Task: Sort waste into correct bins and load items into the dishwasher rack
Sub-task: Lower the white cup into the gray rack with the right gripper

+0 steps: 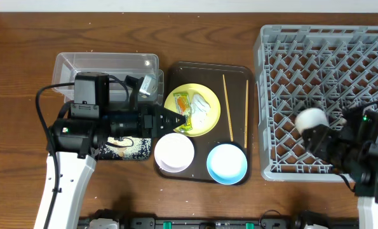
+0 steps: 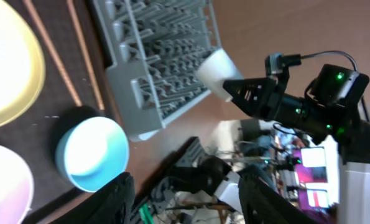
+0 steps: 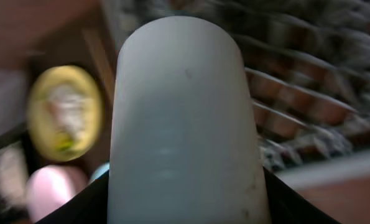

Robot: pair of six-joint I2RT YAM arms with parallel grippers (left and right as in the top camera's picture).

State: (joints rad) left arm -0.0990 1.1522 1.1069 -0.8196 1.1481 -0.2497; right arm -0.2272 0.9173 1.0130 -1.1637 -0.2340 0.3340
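Note:
My right gripper [image 1: 314,132] is shut on the small white cup [image 1: 310,119] and holds it over the front left part of the grey dishwasher rack [image 1: 328,63]. The cup fills the right wrist view [image 3: 181,124]. My left gripper [image 1: 171,118] is open and empty at the left edge of the yellow plate [image 1: 194,113]. The plate carries the green-and-orange wrapper [image 1: 181,102] and the white tissue [image 1: 204,102]. The pinkish-white bowl [image 1: 174,152], the light blue bowl [image 1: 227,163] and two chopsticks [image 1: 227,108] lie on the brown tray. I cannot make out any rice grains.
The brown serving tray [image 1: 239,71] lies between the arms. The clear tub [image 1: 106,63] stands at the back left, with the black tray [image 1: 126,150] in front of it, partly under my left arm. The rack's pegs stand upright near the cup.

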